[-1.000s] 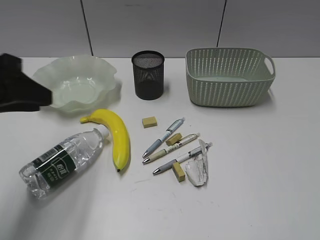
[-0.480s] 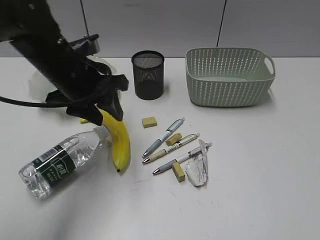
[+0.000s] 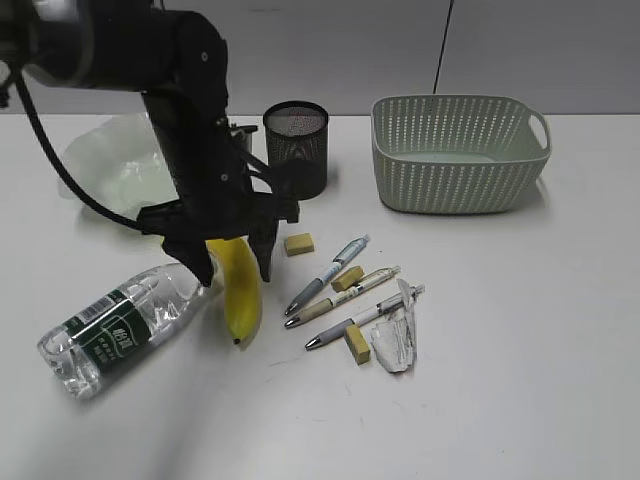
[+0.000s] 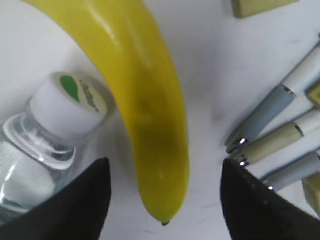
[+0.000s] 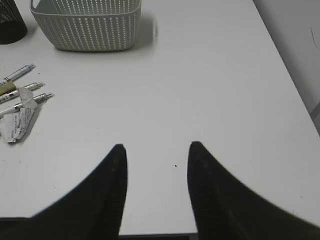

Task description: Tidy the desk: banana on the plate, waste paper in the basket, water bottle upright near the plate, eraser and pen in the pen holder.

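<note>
The yellow banana [image 3: 240, 295] lies on the white desk [image 3: 520, 330] beside the fallen water bottle [image 3: 120, 325]. My left gripper [image 3: 235, 272] stands open astride the banana [image 4: 150, 100], one finger on each side and not touching, with the bottle's cap [image 4: 70, 107] close by. The plate [image 3: 100, 160] is partly hidden behind the left arm. Three pens [image 3: 330, 275], erasers [image 3: 298, 244] and the waste paper [image 3: 395, 340] lie mid-desk. The pen holder [image 3: 298, 150] and basket [image 3: 455, 170] stand at the back. My right gripper [image 5: 156, 147] is open over bare desk.
In the right wrist view the basket [image 5: 87, 25] and pen holder [image 5: 10, 22] are far off at upper left, with the pens [image 5: 20, 92] and paper [image 5: 17, 122] at left. The desk's right edge [image 5: 295, 90] runs close to a wall.
The left arm has swung in from the far left, past the plate, down over the banana, and its jaws have spread wider. Nothing on the desk has moved.
</note>
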### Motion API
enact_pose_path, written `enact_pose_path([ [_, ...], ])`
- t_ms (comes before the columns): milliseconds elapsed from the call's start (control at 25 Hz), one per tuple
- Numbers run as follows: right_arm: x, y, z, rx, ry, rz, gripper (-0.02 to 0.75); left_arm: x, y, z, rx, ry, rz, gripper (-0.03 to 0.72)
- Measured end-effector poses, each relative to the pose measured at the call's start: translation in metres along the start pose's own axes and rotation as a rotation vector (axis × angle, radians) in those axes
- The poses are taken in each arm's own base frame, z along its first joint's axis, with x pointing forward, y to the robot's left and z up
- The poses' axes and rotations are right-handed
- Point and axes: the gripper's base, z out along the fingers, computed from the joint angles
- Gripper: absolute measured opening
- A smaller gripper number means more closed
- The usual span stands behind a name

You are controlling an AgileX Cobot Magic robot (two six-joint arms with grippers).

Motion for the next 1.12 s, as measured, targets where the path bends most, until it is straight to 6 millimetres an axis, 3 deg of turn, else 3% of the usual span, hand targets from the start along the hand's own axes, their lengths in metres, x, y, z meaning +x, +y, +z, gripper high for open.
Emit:
enact_pose_path([
  [240, 0.000, 0.000, 0.000, 0.000, 0.000, 0.000, 0.331, -0.005, 0.002, 0.038, -0.041, 0.078, -0.028, 0.511],
  [360, 0.000, 0.000, 0.000, 0.000, 0.000, 0.001, 0.331, -0.006, 0.002, 0.045, -0.043, 0.082, -0.032, 0.506],
  [400, 0.000, 0.000, 0.000, 0.000, 0.000, 0.001, 0.331, -0.007, 0.001, 0.045, -0.042, 0.079, -0.033, 0.490],
  [480, 0.000, 0.000, 0.000, 0.000, 0.000, 0.001, 0.331, -0.008, 0.001, 0.044, -0.037, 0.067, -0.033, 0.321],
  [640, 0.000, 0.000, 0.000, 0.000, 0.000, 0.001, 0.331, -0.011, -0.004, 0.037, -0.033, 0.076, -0.012, 0.314],
  [760, 0.000, 0.000, 0.000, 0.000, 0.000, 0.001, 0.331, -0.013, -0.009, 0.023, -0.032, 0.092, -0.002, 0.314],
  [880, 0.000, 0.000, 0.000, 0.000, 0.000, 0.001, 0.331, -0.020, -0.017, -0.005, 0.009, 0.030, 0.026, 0.314],
  [1120, 0.000, 0.000, 0.000, 0.000, 0.000, 0.001, 0.331, -0.016, -0.023, -0.099, 0.105, -0.196, 0.102, 0.314],
])
